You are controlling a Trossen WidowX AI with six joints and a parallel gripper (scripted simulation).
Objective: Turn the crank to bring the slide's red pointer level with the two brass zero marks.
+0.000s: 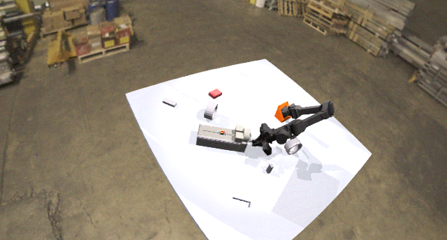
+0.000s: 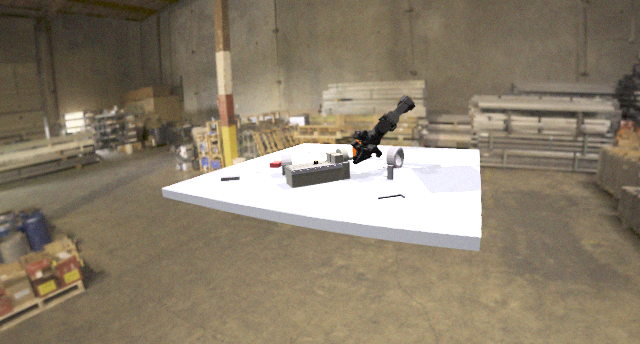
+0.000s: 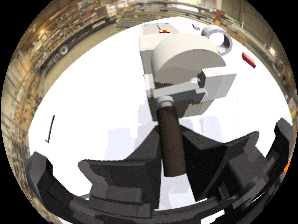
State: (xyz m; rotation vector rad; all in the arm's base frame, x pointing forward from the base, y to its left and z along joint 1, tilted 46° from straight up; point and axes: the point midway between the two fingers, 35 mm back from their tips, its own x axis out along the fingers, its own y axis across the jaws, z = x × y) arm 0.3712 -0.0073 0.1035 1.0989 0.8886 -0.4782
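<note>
Gripper (image 1: 256,141) sits clamped on the crank handle (image 3: 172,139), a dark brown rod that runs up between the 2 black fingers in the wrist view to a pale crank arm on the round hub of the machine (image 1: 223,137). The machine, a long grey box with a light top, lies near the middle of the white table (image 1: 209,184), and the arm (image 1: 307,119) reaches in from the end of the machine that carries the hub. On top of the machine a thin line runs lengthwise, and the slide's red pointer (image 1: 222,132) shows as a small red-and-yellow spot a little way along from the hub; the brass zero marks are too small to tell apart from it. An orange base block (image 1: 281,111) stands beyond the arm, well apart from the machine. A grey tape roll (image 1: 292,145) lies just beside the arm's forearm, and a white roll (image 1: 210,110) stands near the machine's far side, with a red block (image 1: 215,93) beyond that. A small dark block (image 1: 269,169) and a black L-shaped key (image 1: 242,200) lie on the near side of the machine
</note>
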